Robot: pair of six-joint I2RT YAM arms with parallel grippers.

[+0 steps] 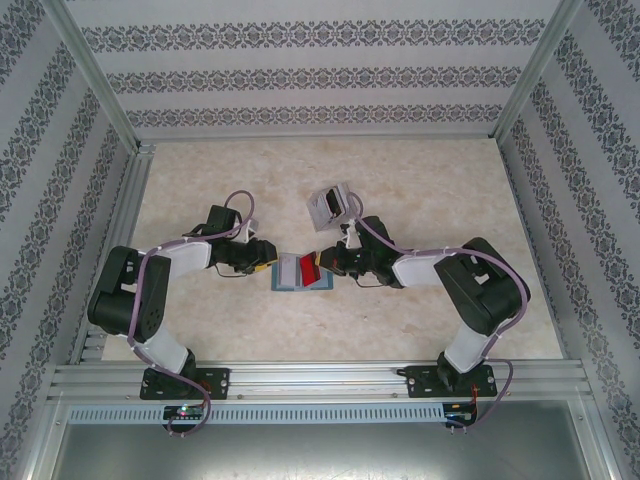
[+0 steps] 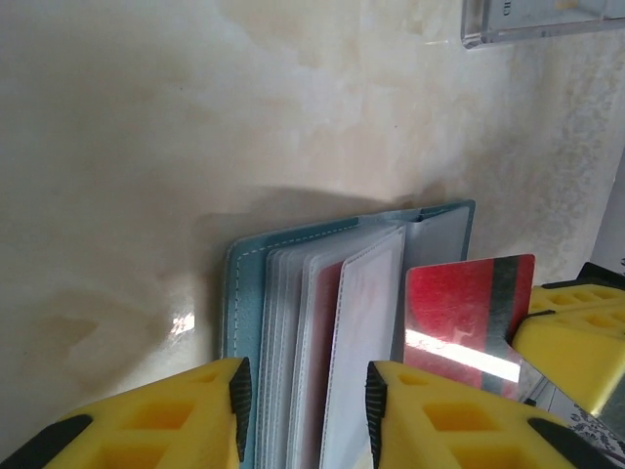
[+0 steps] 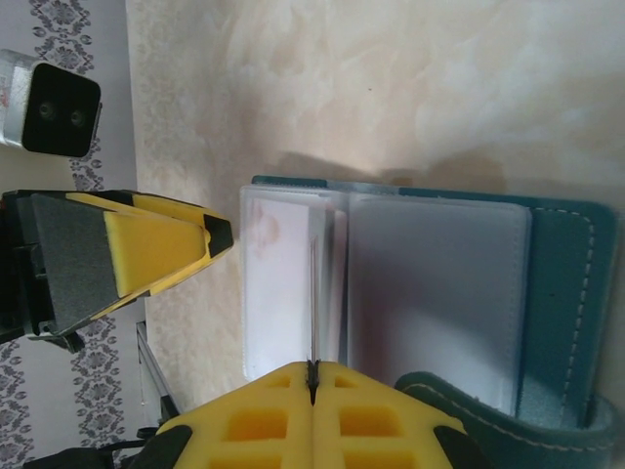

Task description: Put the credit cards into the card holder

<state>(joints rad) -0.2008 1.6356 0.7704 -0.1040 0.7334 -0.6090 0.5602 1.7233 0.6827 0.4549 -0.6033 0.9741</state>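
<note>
Find the card holder [image 1: 303, 272] lying open near the middle of the table [image 1: 200, 190], a little toward the near edge, with its clear sleeves [image 2: 371, 293] fanned up from the spine. See 1 red card [image 2: 469, 313] clamped by its right edge in the right gripper [image 3: 312, 369], jaws fully together on it, slanting just above the sleeves. See the left gripper [image 2: 308, 391] opposite, jaws part-way apart, straddling the left cover and several sleeves; cannot tell whether pressing or merely hovering.

Probably mid-insertion, so choose 1 sleeve mouth and commit to it. Square the card's leading edge to that mouth before advancing; a skewed corner likely catches on the film. Lower the angle so the card enters along the sleeve, not down onto it. Pin the cover with the left fingers first, since a light wallet probably skids on this smooth table. Beware sliding between 2 sleeves instead of inside 1. Release only with most of the card buried. Stay off the clear stand [image 1: 327, 205], well apart toward the far edge.
</note>
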